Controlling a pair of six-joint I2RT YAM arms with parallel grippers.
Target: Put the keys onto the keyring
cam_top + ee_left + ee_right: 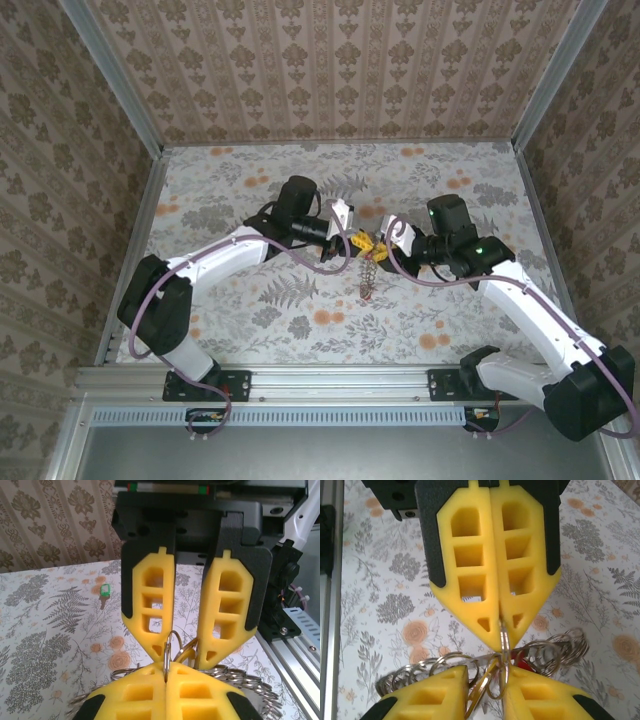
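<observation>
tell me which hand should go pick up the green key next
Right, probably. The left hand is shut on the keyring, holding it up; the right hand is only partly open, with a key still between its fingers, and can fetch the green key once it's done there.

Robot lab test cell, not a home. Floral-print surface (250,330) boxed in by wallpapered panels (330,70) on a bare aluminium frame (110,70). Two arms (220,255) bolted to a slotted rail (330,382) at the near edge, purple cables (440,284) exposed.
</observation>
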